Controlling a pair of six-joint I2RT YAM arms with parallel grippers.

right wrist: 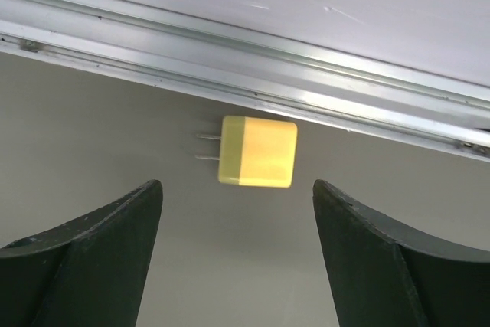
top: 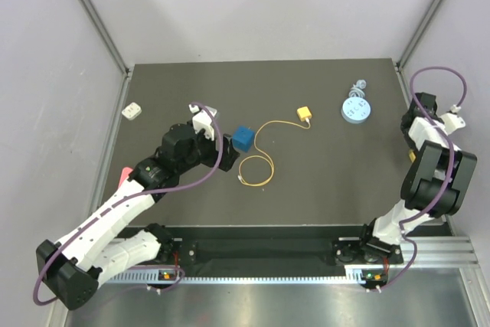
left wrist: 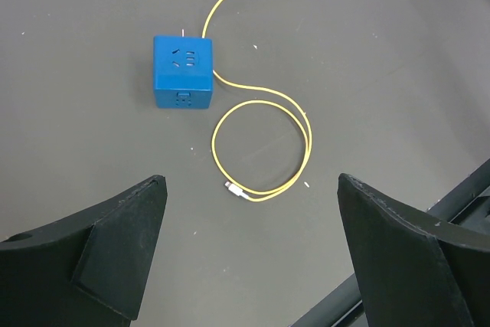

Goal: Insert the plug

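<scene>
Plug sits mid-table, just right of the cube, closer to the left claw (wide open, empty). Right claw gapes wide too. The plug's axis looks left-right, but it's hard to tell.

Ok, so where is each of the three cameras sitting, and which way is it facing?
Top external: above and behind the bases, looking down on the table; left arm and right arm show.
Left wrist: on the left arm, looking forward and down at the blue cube and yellow cable; left gripper fingers frame the bottom.
Right wrist: on the right arm, facing a cable-less yellow block beside an aluminium rail; right gripper fingers at the bottom.
Shared: top and left wrist both show cube and cable.
</scene>
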